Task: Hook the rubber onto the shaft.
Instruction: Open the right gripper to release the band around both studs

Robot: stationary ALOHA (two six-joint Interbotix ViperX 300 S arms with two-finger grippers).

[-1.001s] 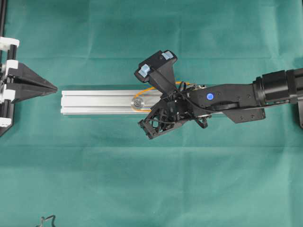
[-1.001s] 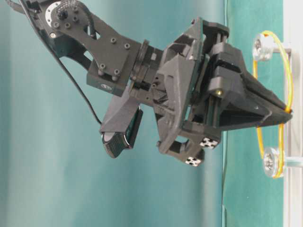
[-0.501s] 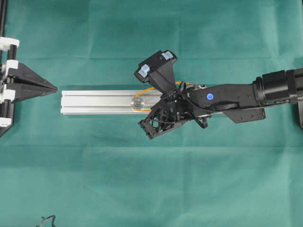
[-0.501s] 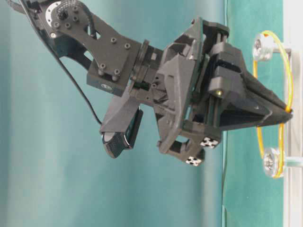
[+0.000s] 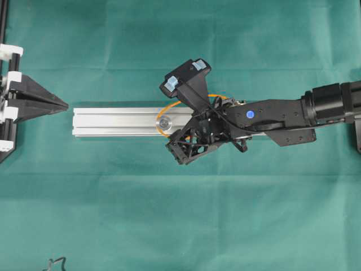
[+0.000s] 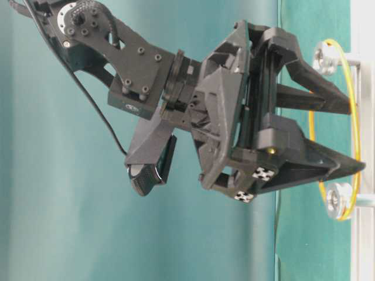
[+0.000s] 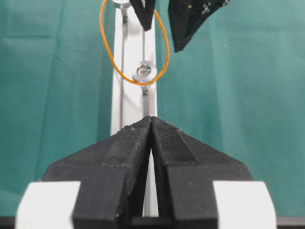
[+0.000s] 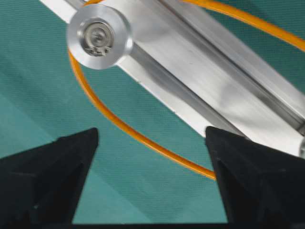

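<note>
Up close on the right wrist view, the right claw [image 8: 151,183] stands wide apart, gripping nothing, one black finger [image 8: 47,181] at each lower corner. Between them the orange band [image 8: 143,138] sweeps across green cloth, free of both fingers. Just beyond, the band passes under a round silver shaft [image 8: 99,38] standing on the rail [image 8: 200,62].

From table level, the band [image 6: 351,111] hangs as a slack oval round both shafts, the upper one [image 6: 324,58] and the lower one [image 6: 336,201]. The spread fingertips straddle one side of that loop; whether they touch it I cannot tell.

Overhead, the right arm [image 5: 282,116] reaches in from the right and its claw [image 5: 194,127] hovers over the rail [image 5: 113,121], the band [image 5: 163,110] curving round the visible shaft [image 5: 164,122].

Far left, the left claw [image 5: 59,105] is clenched tight, empty, well apart from the rail's end. Its own wrist view shows the two fingers [image 7: 128,148] pressed together, pointing along the rail [image 7: 136,95] towards the band [image 7: 107,52] on the green tabletop [image 7: 238,95].
</note>
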